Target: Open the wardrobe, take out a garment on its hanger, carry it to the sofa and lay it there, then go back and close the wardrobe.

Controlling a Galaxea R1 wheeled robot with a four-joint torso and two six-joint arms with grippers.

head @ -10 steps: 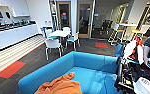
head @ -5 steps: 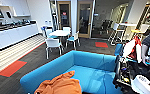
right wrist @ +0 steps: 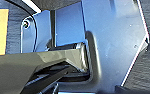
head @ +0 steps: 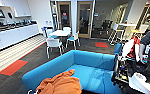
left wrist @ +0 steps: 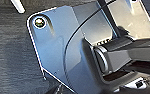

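The orange garment [head: 59, 85] lies crumpled on the blue sofa [head: 91, 62]; closing the wardrobe remains, and the fingers' state cannot be told.

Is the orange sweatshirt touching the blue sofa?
Touching. The head view shows the sweatshirt lying crumpled on the sofa seat.
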